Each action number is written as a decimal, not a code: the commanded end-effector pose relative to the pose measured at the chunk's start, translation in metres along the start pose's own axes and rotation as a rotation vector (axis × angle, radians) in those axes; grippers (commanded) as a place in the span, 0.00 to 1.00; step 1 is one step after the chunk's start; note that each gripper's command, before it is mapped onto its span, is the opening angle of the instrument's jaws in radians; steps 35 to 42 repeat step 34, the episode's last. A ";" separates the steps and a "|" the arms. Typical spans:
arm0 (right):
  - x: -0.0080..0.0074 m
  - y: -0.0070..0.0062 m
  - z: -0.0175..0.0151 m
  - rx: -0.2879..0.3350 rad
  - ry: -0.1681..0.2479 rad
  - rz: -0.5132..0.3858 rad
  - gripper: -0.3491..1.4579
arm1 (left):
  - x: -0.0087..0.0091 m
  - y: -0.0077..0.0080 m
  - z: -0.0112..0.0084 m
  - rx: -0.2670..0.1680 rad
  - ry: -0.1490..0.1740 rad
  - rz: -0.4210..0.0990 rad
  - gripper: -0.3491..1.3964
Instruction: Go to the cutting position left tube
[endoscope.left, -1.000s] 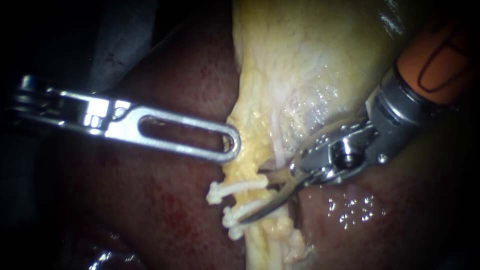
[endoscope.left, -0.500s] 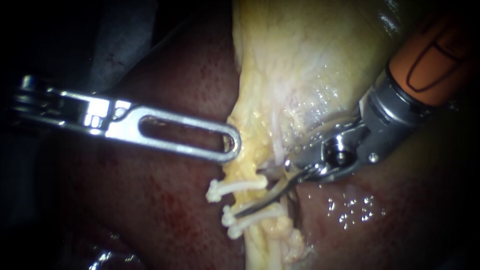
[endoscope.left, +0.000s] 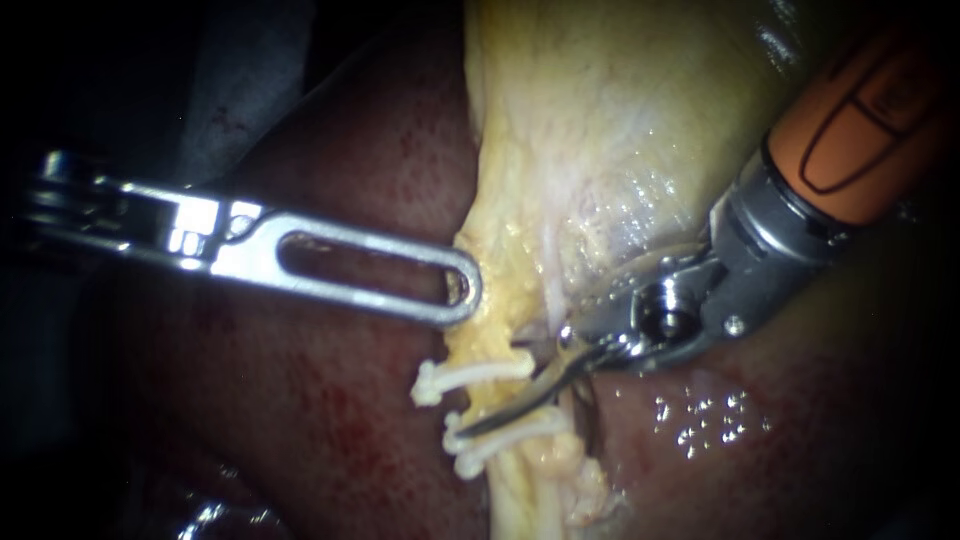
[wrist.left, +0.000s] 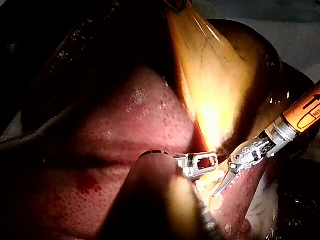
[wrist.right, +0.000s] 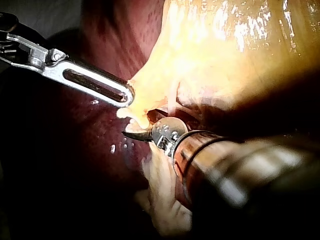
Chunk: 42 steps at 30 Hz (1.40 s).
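My left instrument (endoscope.left: 462, 292) comes in from the left, its slotted jaws shut on the yellow fatty edge of the gallbladder (endoscope.left: 600, 130). Below that grip, a pale tube (endoscope.left: 508, 398) carries white clips: one (endoscope.left: 470, 375) higher and two (endoscope.left: 472, 462) lower. My right instrument (endoscope.left: 468, 428), with an orange collar, reaches in from the upper right. Its thin curved tip lies across the tube in the gap between the upper clip and the lower pair. The right wrist view shows that tip (wrist.right: 131, 135) just under the left instrument (wrist.right: 127, 97). In the left wrist view it (wrist.left: 220, 189) hangs beside the left jaws (wrist.left: 212, 161).
Dark red liver (endoscope.left: 330, 420) surrounds the tube on the left and lower right (endoscope.left: 750, 450). The stretched gallbladder wall fills the upper middle. Wet highlights glint on the liver near the right instrument's wrist (endoscope.left: 670, 310).
My right instrument has slid left and slightly down, so its curved tip now reaches further across the tube between the clips. The left instrument and its hold have not moved.
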 end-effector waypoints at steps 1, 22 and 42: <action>0.0000 0.0000 0.0001 0.000 -0.001 -0.002 0.59 | 0.0000 0.0000 0.0000 0.002 0.002 0.000 0.00; 0.0002 0.0000 0.0004 0.005 0.005 0.007 0.57 | 0.0000 0.0000 0.0001 0.001 0.002 0.000 0.00; 0.0001 0.0000 0.0004 0.006 0.004 0.005 0.56 | 0.0000 0.0000 0.0001 0.001 0.002 0.000 0.00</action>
